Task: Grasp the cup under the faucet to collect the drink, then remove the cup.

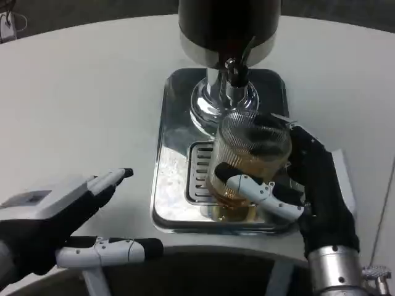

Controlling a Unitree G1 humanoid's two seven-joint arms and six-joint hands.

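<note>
Cup (250, 161) held above tray (170, 203) under faucet (234, 77), part-full w/ amber drink. R hand (302, 191) wrapped round cup; L hand (68, 225) spread, idle. Judged glass: ribbed, fragile, slosh-prone; held mid-wall, kept upright.

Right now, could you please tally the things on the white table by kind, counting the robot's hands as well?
Ribbed clear glass cup with amber drink: 1
Black and chrome drink dispenser with faucet: 1
Shiny steel drip tray: 1
Robot hands: 2, left hand empty, right hand gripping the cup
Total: 5
</note>
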